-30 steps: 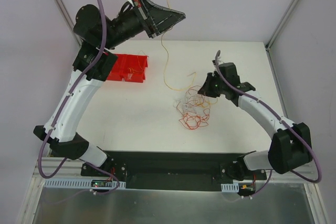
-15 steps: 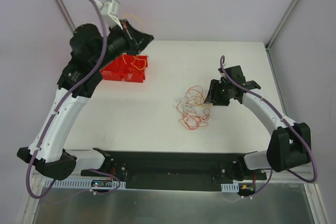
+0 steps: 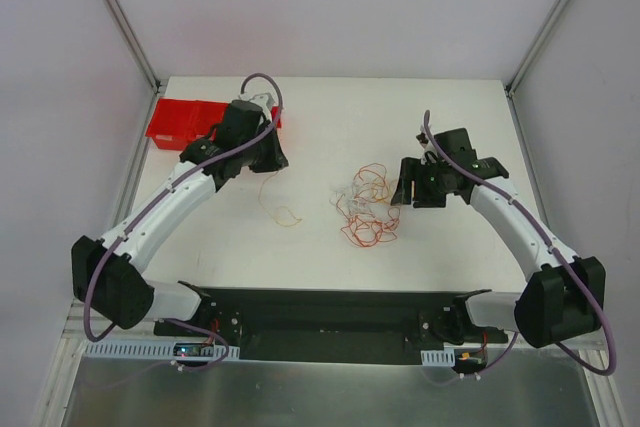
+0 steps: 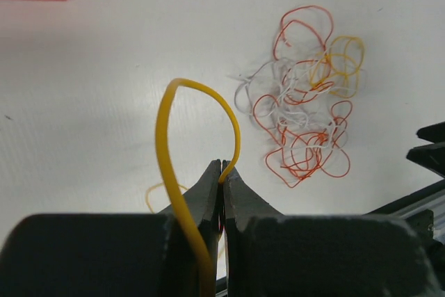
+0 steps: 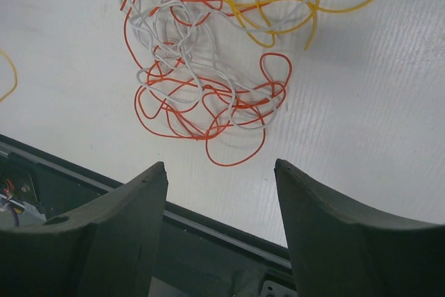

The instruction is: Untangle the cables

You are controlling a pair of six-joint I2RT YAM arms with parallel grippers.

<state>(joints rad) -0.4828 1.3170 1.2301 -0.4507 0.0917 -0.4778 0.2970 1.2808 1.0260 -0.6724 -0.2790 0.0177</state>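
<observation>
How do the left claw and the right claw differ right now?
The left gripper is pinched shut on a yellow cable; the right gripper stands open and holds nothing. The left one sits by the red bin, away from the tangled cables; the right one is right beside that tangle. Both are black, with two fingers.

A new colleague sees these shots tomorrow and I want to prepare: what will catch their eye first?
Probably the cable tangle, red, orange, white and yellow, at the centre of the overhead view. Then the left gripper, shut on a single yellow cable that arches in a loop apart from the tangle. The right gripper hangs open beside the tangle; a red bin sits far left.
</observation>
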